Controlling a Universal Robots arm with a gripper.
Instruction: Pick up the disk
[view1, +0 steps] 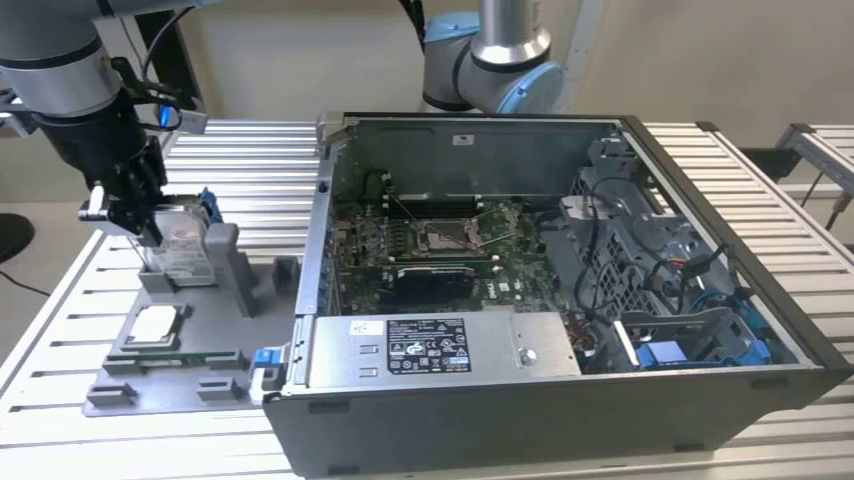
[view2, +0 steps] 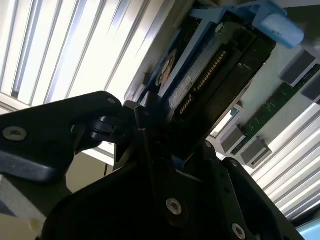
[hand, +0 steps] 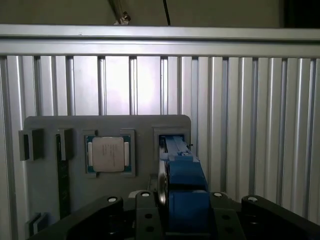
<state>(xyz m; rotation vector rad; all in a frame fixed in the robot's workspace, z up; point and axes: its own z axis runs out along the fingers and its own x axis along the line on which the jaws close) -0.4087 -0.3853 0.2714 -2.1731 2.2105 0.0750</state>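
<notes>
Your claw (view1: 144, 232) grips the disk (view1: 187, 240), which stands on edge in the grey holder (view1: 230, 262) on the counter (view1: 54, 300), leaving both flat faces free for that squeeze.

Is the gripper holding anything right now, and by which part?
The jaws clamp the disk by its upper end; its lower end sits in the grey stand.

A robotics lab, by the look of it: a ribbed aluminium table (view1: 747, 170) carries an opened computer case (view1: 534, 425) and a grey parts holder (view1: 160, 385), with one robot arm (view1: 60, 70) over the holder and another arm (view1: 497, 60) behind the case.
</notes>
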